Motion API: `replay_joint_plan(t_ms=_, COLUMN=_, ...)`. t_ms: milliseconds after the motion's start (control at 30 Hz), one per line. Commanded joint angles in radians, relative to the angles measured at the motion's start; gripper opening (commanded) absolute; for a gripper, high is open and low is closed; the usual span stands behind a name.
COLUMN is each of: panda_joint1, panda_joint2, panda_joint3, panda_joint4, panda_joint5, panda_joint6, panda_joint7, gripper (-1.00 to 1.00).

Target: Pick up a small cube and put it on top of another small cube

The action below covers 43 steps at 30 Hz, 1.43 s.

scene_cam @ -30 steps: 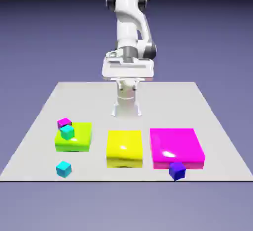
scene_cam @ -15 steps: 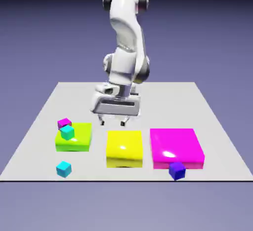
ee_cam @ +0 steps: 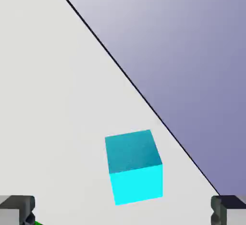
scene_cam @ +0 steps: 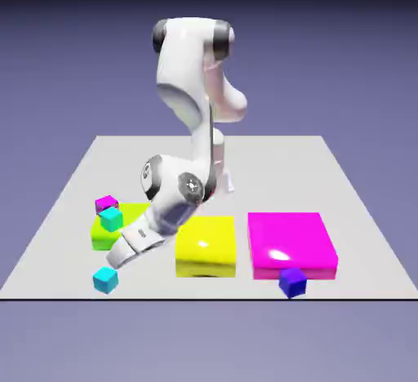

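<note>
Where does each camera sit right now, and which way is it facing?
Exterior view: stands off the robot across the table, raised, looking down and back toward the arm; most of the arm shows, bent toward the camera.
Hand view: rides on the hand, looking along the gripper at the near cyan cube and the table's edge; only the two finger tips show, wide apart at the bottom corners.
Shared: both show that cube near the table's edge, and the backdrop beyond it.

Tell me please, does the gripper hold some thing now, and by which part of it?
Nothing is held: the gripper is open, and the cyan cube lies on the table ahead of the fingertips.
</note>
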Motion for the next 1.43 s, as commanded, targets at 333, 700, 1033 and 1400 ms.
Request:
replay_joint_plan(t_ms=333, panda_joint1=-0.027, panda_joint2=0.111, panda_joint3=-0.012, panda_joint4=0.063, panda_joint5=-0.079, panda_joint6=-0.032, panda_joint7=-0.024, gripper=-1.0)
replay_joint_plan(t_ms=700, panda_joint1=-0.061, panda_joint2=-0.024, panda_joint3=-0.197, panda_joint4=0.056, panda_joint5=0.333, panda_joint6=-0.308, panda_joint7=0.134, gripper=-1.0)
replay_joint_plan(t_ms=1033, panda_joint1=-0.111, panda_joint2=-0.136, panda_joint3=-0.416, panda_joint4=0.054, panda_joint5=0.767, panda_joint6=-0.58, panda_joint7=0.326, gripper=-1.0)
replay_joint_plan(t_ms=1400, panda_joint1=-0.12, panda_joint2=-0.153, panda_joint3=-0.447, panda_joint4=-0.076, panda_joint5=0.835, panda_joint6=-0.493, panda_joint7=0.361, gripper=1.0)
